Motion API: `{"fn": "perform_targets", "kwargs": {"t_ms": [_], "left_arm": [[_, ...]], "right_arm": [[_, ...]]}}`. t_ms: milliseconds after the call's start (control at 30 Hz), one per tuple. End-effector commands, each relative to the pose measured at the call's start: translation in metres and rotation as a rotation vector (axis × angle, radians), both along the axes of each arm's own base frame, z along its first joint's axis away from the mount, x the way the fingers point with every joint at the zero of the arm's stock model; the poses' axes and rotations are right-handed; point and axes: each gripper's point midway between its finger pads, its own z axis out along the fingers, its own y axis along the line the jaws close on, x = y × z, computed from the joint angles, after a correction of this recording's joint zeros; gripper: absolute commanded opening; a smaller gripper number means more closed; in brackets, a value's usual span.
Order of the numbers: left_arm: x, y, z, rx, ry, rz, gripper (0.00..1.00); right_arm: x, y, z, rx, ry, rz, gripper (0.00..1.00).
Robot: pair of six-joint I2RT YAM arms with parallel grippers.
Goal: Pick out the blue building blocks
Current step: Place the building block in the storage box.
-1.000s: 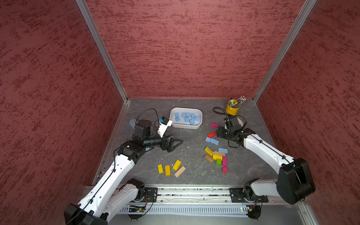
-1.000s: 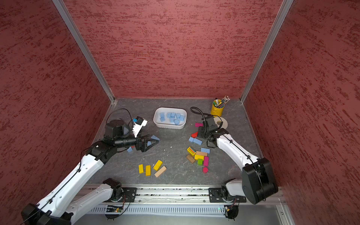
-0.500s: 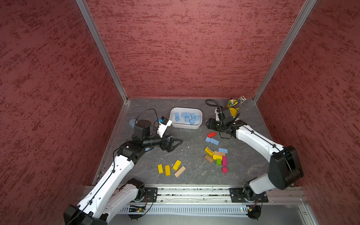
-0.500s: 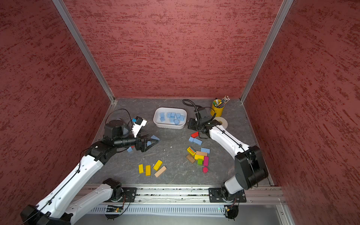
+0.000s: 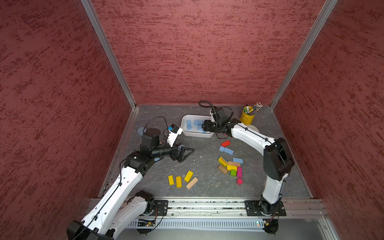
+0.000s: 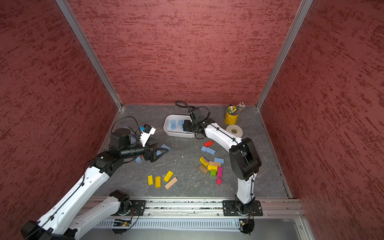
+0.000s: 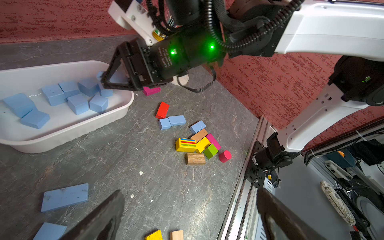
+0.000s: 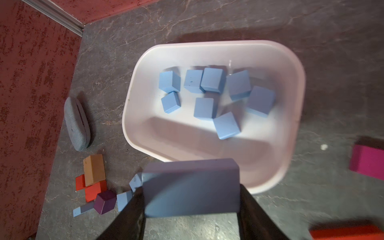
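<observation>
At the far left of the grey surface (image 5: 207, 191), the left arm (image 5: 133, 178) hovered high with its jaws spread wide and empty. Loose blue building blocks lay below them: a flat brick (image 7: 64, 197) and another (image 7: 49, 231) close to it. One or two more were perhaps tucked under the arm, though it hid too much of that patch for a sure count. Further along, toward the front, three yellow blocks (image 5: 178, 181) and a plain wood one (image 5: 191, 182) lay apart from everything blue and needed no handling. Behind them, the white tray (image 5: 195, 135) held about eight blue blocks (image 8: 204, 108), so roughly half the job looked done. Over the tray's right end, the right arm (image 5: 249, 137) had its jaws pinching a flat blue brick (image 8: 191, 187), held above the rim and not yet let go. Right of the tray, on the open surface, two more blue blocks (image 5: 229, 151) lay touching beside a red one (image 5: 225, 143). A third (image 5: 238, 160) rested against the mixed pile (image 5: 231, 168) of yellow, wood, green and magenta. By my reckoning, the held brick, those three and the cluster by the left arm were what remained to gather
</observation>
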Motion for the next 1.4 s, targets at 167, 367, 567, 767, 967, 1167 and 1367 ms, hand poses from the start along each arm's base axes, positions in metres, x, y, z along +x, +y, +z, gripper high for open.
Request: {"fn": "perform_targets", "kwargs": {"t_ms": [167,367,567,767,967,1167,1367], "left_arm": [[-0.002,0.002,0.0,0.01,-0.018,0.0,1.0],[-0.003,0.002,-0.001,0.011,-0.019,-0.001,1.0],[-0.002,0.002,-0.001,0.011,-0.019,0.002,1.0],[-0.003,0.002,-0.001,0.012,-0.017,0.003,1.0],[-0.002,0.002,-0.002,0.012,-0.017,0.004,1.0],[-0.002,0.002,-0.002,0.013,-0.017,0.004,0.99],[-0.002,0.003,-0.001,0.015,-0.021,0.01,1.0]], "right_arm": [[0.016,0.05,-0.023,-0.034,0.027,0.074,0.33],[0.03,0.075,-0.045,-0.046,0.054,0.098,0.36],[0.045,0.09,-0.066,-0.07,0.076,0.099,0.39],[0.059,0.096,-0.076,-0.085,0.079,0.078,0.42],[0.062,0.099,-0.077,-0.078,0.076,0.074,0.6],[0.062,0.102,-0.067,-0.064,0.067,0.083,0.79],[0.063,0.104,-0.048,-0.038,0.043,0.089,0.88]]}}
